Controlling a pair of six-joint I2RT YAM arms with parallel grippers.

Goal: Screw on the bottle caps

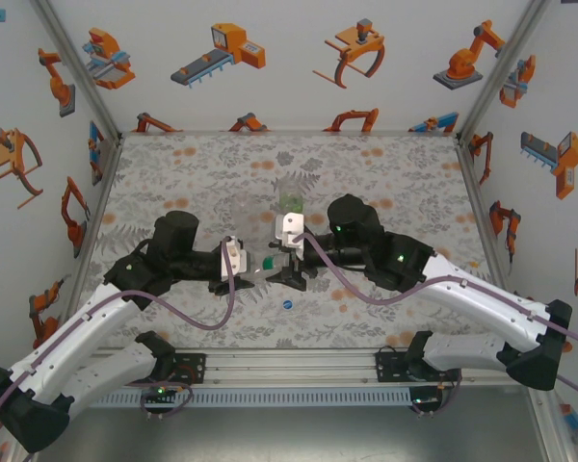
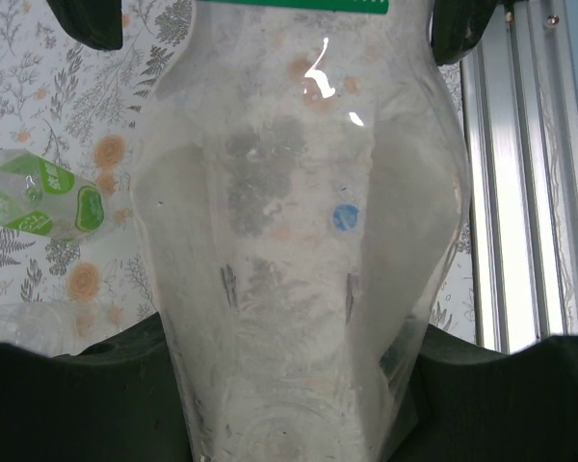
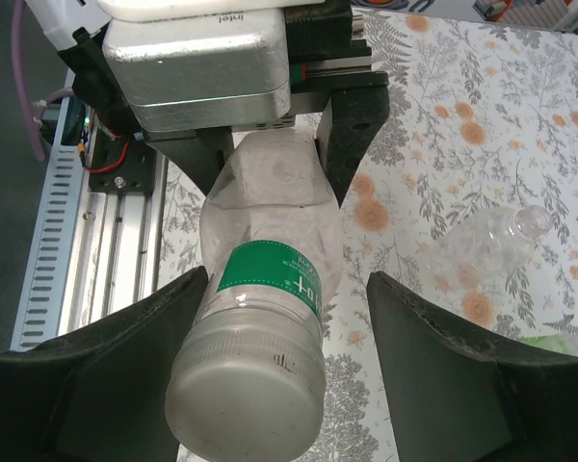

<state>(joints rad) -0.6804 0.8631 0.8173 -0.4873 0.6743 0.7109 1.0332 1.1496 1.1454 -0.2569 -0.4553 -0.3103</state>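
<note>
Stretching inward and low over the desk [image 1: 395,183], the left arm [image 1: 96,313] and right arm [image 1: 482,298] meet at its middle. The left tool [image 3: 281,159] pinches a green-labelled bottle [image 3: 270,207] by its base, held level; the right tool [image 3: 287,289] stands spread, flanking its white cap [image 3: 246,395].

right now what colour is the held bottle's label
Green label with white print, best in right wrist view.

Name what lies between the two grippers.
The bottle: the left gripper clamps its body, and its white cap sits between the right gripper's open fingers, seen in the right wrist view.
</note>
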